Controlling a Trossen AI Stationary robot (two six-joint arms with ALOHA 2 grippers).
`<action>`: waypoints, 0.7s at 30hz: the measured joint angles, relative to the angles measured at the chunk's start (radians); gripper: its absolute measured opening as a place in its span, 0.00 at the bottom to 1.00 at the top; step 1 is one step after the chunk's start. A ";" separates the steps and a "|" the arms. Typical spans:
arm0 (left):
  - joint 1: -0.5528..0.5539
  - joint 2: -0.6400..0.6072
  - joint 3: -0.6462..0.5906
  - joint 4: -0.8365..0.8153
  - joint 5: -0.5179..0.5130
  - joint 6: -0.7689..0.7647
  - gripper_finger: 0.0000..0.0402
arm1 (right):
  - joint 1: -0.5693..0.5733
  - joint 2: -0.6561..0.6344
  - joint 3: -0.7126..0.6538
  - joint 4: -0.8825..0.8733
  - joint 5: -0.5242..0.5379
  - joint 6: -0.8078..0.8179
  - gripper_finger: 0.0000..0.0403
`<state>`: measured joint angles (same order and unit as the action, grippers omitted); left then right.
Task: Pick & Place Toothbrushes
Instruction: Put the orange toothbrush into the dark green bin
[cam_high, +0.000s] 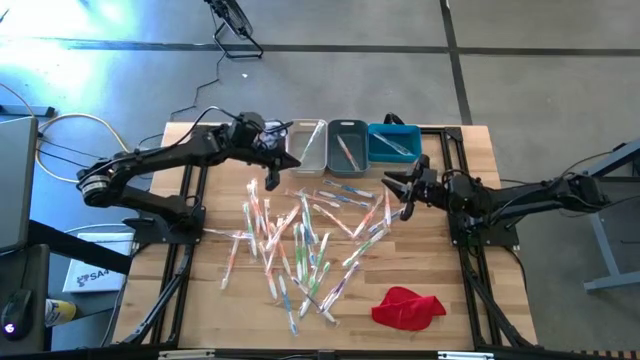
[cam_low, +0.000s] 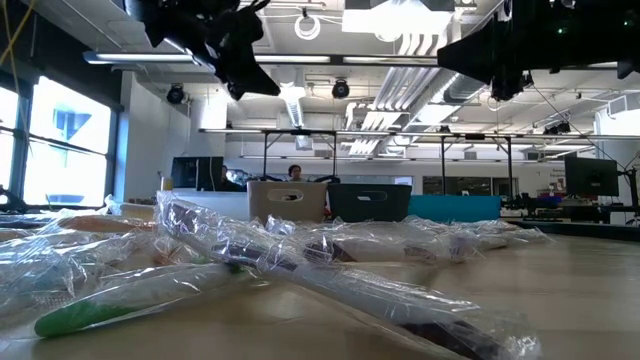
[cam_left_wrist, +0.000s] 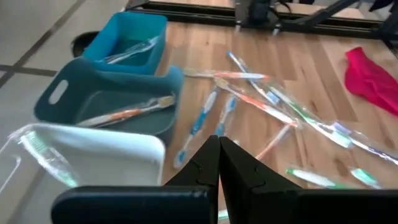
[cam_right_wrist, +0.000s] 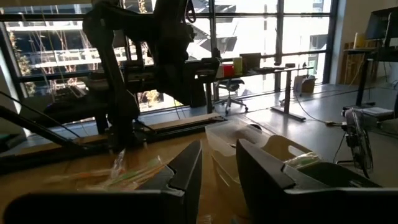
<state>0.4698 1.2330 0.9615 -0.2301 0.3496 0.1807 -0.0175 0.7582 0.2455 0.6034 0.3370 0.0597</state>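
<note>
Dozens of wrapped toothbrushes (cam_high: 300, 238) lie scattered flat on the wooden table, and their wrappers fill the front of the low view (cam_low: 300, 260). One toothbrush lies in each of the white bin (cam_high: 308, 145), the grey bin (cam_high: 347, 143) and the blue bin (cam_high: 393, 142). My left gripper (cam_high: 270, 140) hovers beside the white bin's left end, above the table, with its fingers shut (cam_left_wrist: 219, 144) and nothing visible between them. My right gripper (cam_high: 400, 190) hangs open (cam_right_wrist: 217, 168) over the right edge of the pile, below the blue bin.
Four bins stand side by side along the table's far edge (cam_left_wrist: 112, 99). A red cloth (cam_high: 407, 306) lies near the near right corner. Dark arm frames run along both sides of the table. Bare wood shows along the near edge and around the cloth.
</note>
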 joint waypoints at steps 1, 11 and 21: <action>-0.007 -0.002 0.000 -0.003 -0.001 0.008 0.01 | 0.003 0.000 0.000 0.000 0.000 0.000 0.23; -0.021 -0.026 -0.001 -0.088 -0.005 0.024 0.01 | -0.019 0.000 0.000 0.038 0.004 -0.095 0.23; -0.019 -0.337 -0.238 0.055 -0.053 -0.011 0.00 | -0.023 0.000 0.000 -0.041 0.003 -0.099 0.23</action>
<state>0.4507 0.8961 0.7233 -0.1756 0.2967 0.1694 -0.0402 0.7582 0.2455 0.5625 0.3405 -0.0388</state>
